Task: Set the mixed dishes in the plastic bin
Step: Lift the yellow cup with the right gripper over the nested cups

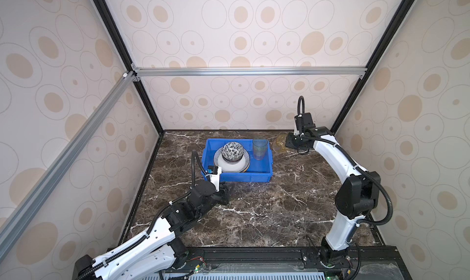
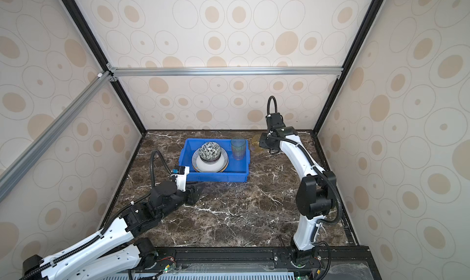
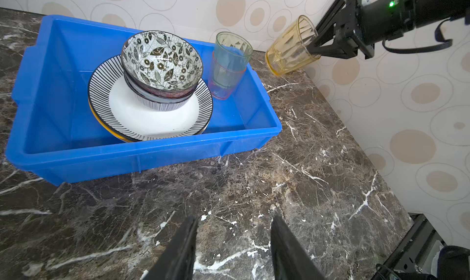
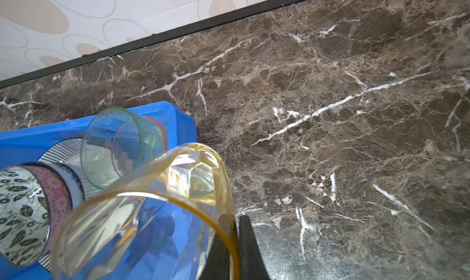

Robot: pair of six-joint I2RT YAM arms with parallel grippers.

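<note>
The dark marbled desk [image 1: 254,215] carries everything. On its far half, toward 12 o'clock in both top views, sits the blue bin [image 1: 244,177] [image 2: 216,175] [image 3: 127,161], long side across.

Inside the bin, a little to the 9 o'clock side of its middle, lies the striped plate [image 1: 235,165] [image 3: 152,118], stacked on another plate with a yellow edge. On the striped plate stands a nest of three bowls; the top one is the leaf-patterned bowl [image 1: 232,150] [image 3: 162,59] [image 4: 20,210].

In the bin's 2 o'clock corner stands the green tumbler [image 1: 260,149] [image 3: 230,54] [image 4: 112,149], upright and nested in the pink tumbler [image 3: 223,87].

Outside the bin, just beside that corner at about 2 o'clock, is the yellow tumbler [image 1: 279,143] [image 3: 290,52] [image 4: 142,215], tilted. Its base is clear of the desk.

The right tool [image 3: 314,43] [image 4: 236,230] pinches the yellow tumbler's rim, one finger inside the mouth and one outside, closed tight on the wall.

The left tool [image 3: 234,220] [image 1: 229,189] hangs at 6 o'clock of the bin, near its front wall, jaws partway apart over bare desk and holding nothing.
</note>
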